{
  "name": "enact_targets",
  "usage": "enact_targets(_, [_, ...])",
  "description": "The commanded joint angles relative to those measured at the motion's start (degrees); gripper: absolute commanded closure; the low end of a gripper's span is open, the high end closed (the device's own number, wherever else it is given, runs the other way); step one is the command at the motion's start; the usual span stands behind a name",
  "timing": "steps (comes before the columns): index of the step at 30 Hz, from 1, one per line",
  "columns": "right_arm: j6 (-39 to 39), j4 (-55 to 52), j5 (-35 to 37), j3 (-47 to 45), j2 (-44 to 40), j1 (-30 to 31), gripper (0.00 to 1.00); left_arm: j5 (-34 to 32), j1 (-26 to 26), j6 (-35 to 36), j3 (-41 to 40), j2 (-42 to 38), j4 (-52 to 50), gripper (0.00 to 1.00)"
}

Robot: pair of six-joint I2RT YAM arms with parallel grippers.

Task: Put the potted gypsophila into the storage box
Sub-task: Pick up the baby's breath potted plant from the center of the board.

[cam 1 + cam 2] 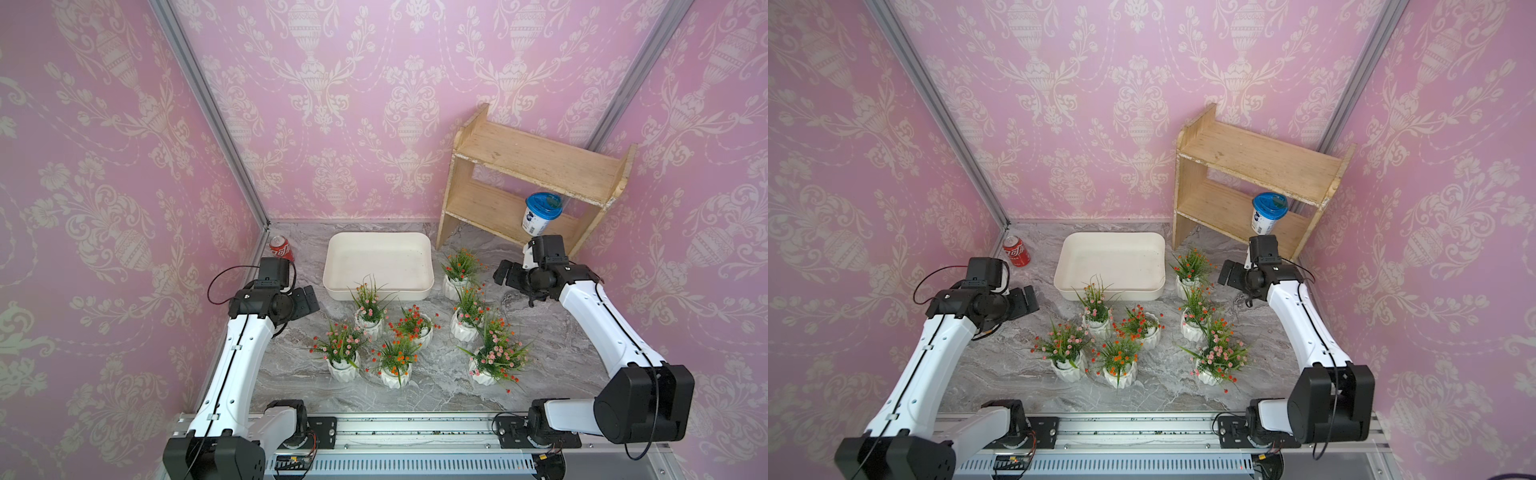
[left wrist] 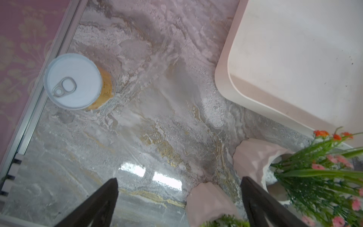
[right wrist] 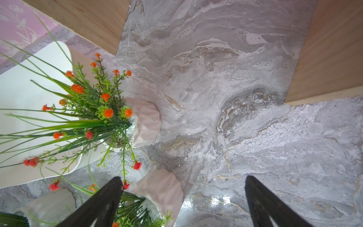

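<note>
Seven small white ribbed flower pots (image 1: 420, 332) sit on the grey marble table (image 1: 540, 332) beside the cream plastic box (image 1: 378, 262). The left gripper (image 1: 309, 299) and right gripper (image 1: 505, 276) hang wide open, ready to grab.

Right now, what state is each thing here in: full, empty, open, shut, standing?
storage box: empty, on the table.
potted gypsophila: all seven upright on the table, outside the box.
left gripper: open, holding nothing.
right gripper: open, holding nothing.
soda can: upright, tab flat.
wooden shelf: standing.
lidded cup: standing on the shelf's lower tier, lid on.
</note>
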Motion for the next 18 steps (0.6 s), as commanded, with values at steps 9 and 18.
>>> enact_targets(9, [0.3,-2.8,-2.4,2.7,-2.2,2.4,0.0,2.6,-0.2,-5.5,0.1,-6.0,-22.0,0.01])
enact_targets(18, [1.4,-1.0,-2.7,-0.3,-1.5,3.4,0.0,6.0,-1.5,-7.4,-7.8,-8.7,-21.6,0.02])
